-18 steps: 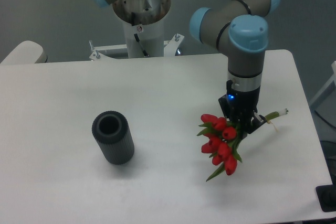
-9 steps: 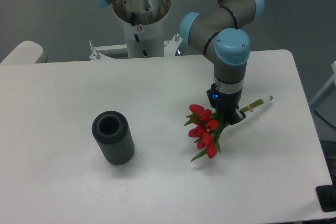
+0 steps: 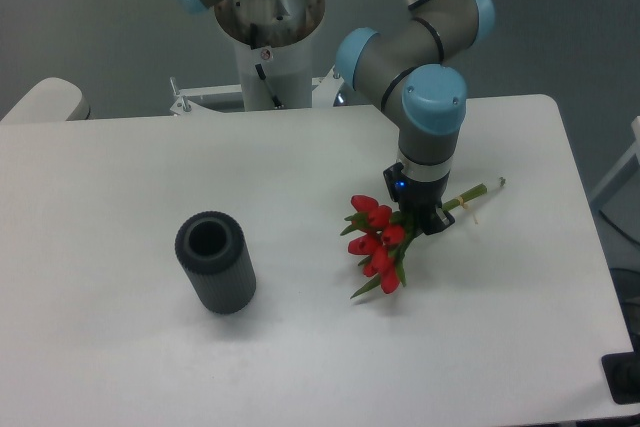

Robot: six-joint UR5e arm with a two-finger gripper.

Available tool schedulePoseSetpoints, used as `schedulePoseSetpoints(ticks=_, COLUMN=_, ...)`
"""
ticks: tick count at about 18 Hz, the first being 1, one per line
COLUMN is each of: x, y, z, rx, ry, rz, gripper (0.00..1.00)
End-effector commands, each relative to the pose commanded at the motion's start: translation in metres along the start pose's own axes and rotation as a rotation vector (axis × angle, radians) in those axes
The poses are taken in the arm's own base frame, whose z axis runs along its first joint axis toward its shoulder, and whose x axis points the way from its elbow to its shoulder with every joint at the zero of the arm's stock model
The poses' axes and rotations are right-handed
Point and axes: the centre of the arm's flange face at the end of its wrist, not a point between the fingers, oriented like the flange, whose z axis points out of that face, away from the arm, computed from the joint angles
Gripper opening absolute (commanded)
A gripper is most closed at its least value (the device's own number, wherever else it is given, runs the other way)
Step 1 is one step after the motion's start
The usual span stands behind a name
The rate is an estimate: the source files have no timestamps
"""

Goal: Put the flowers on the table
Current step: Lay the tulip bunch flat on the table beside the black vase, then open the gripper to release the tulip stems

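Note:
The flowers [image 3: 376,243], a bunch of red tulips with green leaves, lie nearly flat at the white table [image 3: 120,187], right of its middle. Their green stems [image 3: 470,193] stick out up and to the right. My gripper [image 3: 418,219] points down and is shut on the flowers where the stems meet the blooms. The red heads point down-left. I cannot tell whether the blooms touch the tabletop.
A dark grey ribbed cylinder vase [image 3: 214,261] stands upright on the left half of the table, well apart from the flowers. The robot base [image 3: 268,17] stands beyond the far edge. A black object [image 3: 624,379] sits at the front right corner.
My gripper has carried the flowers up and to the left across the table, and lower toward its surface. The vase has not moved.

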Motion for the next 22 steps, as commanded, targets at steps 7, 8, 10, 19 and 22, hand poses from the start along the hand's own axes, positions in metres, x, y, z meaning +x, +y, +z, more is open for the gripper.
schedulePoseSetpoints(ticks=7, x=-0.003, y=-0.012, z=-0.003, rx=0.006, ry=-0.021, rz=0.011, gripper=0.84)
schedulePoseSetpoints(ticks=8, x=-0.007, y=-0.012, z=-0.007, rx=0.006, ry=-0.030, rz=0.008, gripper=0.97)
schedulePoseSetpoints(ticks=10, x=-0.015, y=-0.014, z=-0.016, rx=0.009, ry=-0.055, rz=0.017, gripper=1.00)
schedulePoseSetpoints(ticks=19, x=-0.080, y=-0.035, z=-0.102, rx=0.027, ry=-0.240, rz=0.009, gripper=1.00)
schedulePoseSetpoints(ticks=22, x=-0.104, y=-0.035, z=-0.127, rx=0.056, ry=-0.272, rz=0.008, gripper=1.00)
